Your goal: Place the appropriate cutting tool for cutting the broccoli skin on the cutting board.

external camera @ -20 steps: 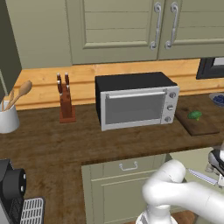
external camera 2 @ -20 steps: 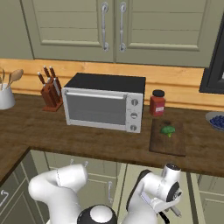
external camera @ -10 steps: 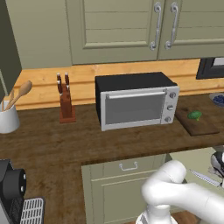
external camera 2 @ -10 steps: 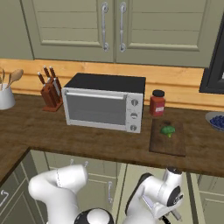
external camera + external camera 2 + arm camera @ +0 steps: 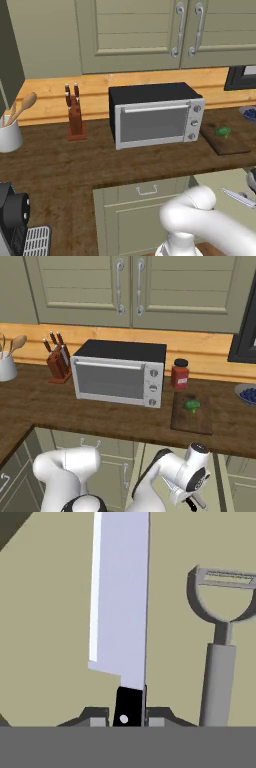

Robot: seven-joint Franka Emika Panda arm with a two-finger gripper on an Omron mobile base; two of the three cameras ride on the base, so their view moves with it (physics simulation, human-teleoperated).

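Note:
The cutting tool (image 5: 122, 597), a knife with a shiny silver blade and a black handle, is held just above a beige drawer floor in the hand view. My gripper (image 5: 129, 718) is shut on its handle, one fingertip pressed against each side. In the left base view the hand (image 5: 251, 180) hangs low at the right edge, below counter height, with the blade (image 5: 240, 198) beside it. The dark brown cutting board (image 5: 231, 146) (image 5: 192, 421) lies on the counter right of the toaster oven. The green broccoli (image 5: 222, 132) (image 5: 191, 405) sits on the board.
A grey peeler (image 5: 220, 662) lies right of the knife, parallel to it. On the counter stand a toaster oven (image 5: 157, 117), a reddish knife block (image 5: 75, 117), a red jar (image 5: 179, 373), a white utensil holder (image 5: 9, 135) and a blue bowl (image 5: 247, 393).
The hand has crept slightly right and up in the left base view. Nothing on the counter has moved.

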